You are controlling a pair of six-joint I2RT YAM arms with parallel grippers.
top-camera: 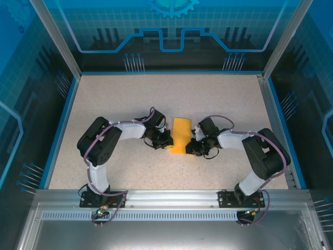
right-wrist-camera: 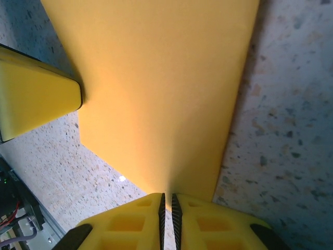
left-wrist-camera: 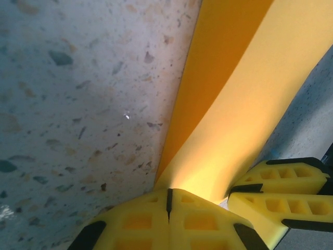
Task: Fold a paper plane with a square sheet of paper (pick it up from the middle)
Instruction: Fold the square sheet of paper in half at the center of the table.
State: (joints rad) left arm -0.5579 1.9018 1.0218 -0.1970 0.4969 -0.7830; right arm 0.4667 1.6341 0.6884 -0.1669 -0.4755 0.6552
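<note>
The square sheet of paper [top-camera: 181, 135] is orange-yellow and lies folded into a narrow strip in the middle of the table, its near end between the two grippers. My left gripper [top-camera: 167, 141] meets it from the left. In the left wrist view that gripper [left-wrist-camera: 168, 197] is shut, with the curved paper [left-wrist-camera: 244, 104] rising from its tips. My right gripper [top-camera: 191, 146] comes in from the right. Its jaws [right-wrist-camera: 166, 200] stand a hair apart, over the paper's [right-wrist-camera: 156, 78] near edge. The right gripper's yellow fingers [left-wrist-camera: 281, 192] sit close beside the left one.
The speckled beige table [top-camera: 130, 99] has a blue rim [top-camera: 60, 127] and glass walls on three sides. A metal rail [top-camera: 171, 198] at the near edge carries both arm bases. One left finger [right-wrist-camera: 36, 99] shows at the right wrist view's left edge.
</note>
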